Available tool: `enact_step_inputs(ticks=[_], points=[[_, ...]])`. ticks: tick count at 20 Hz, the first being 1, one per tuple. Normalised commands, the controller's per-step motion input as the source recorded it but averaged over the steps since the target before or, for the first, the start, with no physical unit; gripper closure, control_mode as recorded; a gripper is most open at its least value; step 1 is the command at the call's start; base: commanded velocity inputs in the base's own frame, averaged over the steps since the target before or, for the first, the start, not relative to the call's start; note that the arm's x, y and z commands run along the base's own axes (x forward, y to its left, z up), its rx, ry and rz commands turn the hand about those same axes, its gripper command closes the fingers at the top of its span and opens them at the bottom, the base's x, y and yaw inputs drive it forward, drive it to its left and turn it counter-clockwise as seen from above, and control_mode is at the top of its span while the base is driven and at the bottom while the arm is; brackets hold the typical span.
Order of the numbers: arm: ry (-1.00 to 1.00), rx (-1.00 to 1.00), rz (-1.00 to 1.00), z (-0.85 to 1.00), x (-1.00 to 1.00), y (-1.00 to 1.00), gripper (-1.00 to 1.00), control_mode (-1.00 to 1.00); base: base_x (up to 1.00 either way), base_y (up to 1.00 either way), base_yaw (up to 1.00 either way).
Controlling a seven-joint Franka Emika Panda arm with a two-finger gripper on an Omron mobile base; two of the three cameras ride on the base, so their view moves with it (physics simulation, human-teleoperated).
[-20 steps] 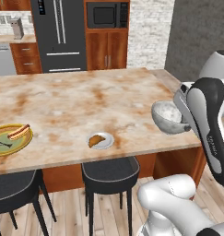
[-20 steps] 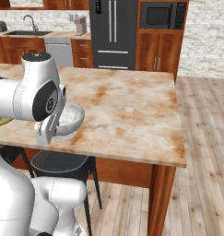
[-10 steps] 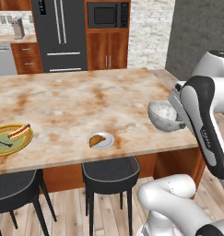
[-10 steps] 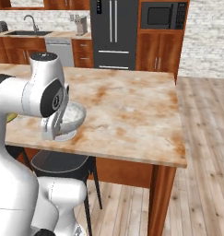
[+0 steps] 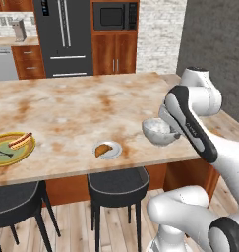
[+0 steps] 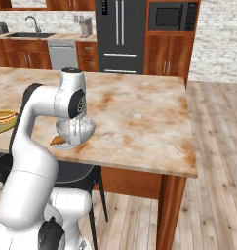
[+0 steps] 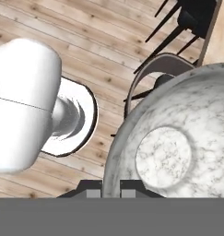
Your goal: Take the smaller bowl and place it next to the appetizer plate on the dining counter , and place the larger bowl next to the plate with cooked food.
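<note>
One bowl in hand: the small round mottled grey-white bowl (image 5: 159, 131) is held up at the near right part of the long beige-tan marbled stone bench (image 5: 76, 106), over its front edge.
Fingers: the two dark fingers (image 7: 111, 188) sit one on each side of the bowl's rim at the bottom of the hand view, clamped on it; the bowl's pale inside (image 7: 175, 143) lies just before them.
Neighbour, near: a small white plate with a brown wedge of food (image 5: 107, 149) lies on the bench just left of the held bowl, apart from it; in the right base view the wedge (image 6: 57, 141) peeps out below the bowl (image 6: 75, 129).
Neighbour, far: a round yellow-olive plate with a grey fish and a reddish sausage piece (image 5: 11, 147) rests at the bench's left front edge, well apart from the bowl.
Obstructions: the white arm's forearm (image 5: 192, 123) covers the bowl's right side in the left base view; the wrist (image 6: 73, 102) hides its middle in the right base view.
Under the bench: two black round stools (image 5: 118, 181) stand below the front edge.
Surface: marbled slab with rust blotches on a reddish-brown wood base.
Room: black refrigerator (image 5: 62, 37), built-in microwave (image 5: 115, 15), wood cabinets, pale brick wall, plank floor.
</note>
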Motion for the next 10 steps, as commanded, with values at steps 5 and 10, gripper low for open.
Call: enact_step_inputs(ticks=[5, 10], points=[[-0.09, 0.00, 0.12, -0.44, 0.61, 0.00, 1.00, -1.00, 0.00, 0.00, 0.00], [0.00, -0.05, 0.05, -0.51, 0.71, 0.05, 1.00, -1.00, 0.00, 0.00, 0.00]])
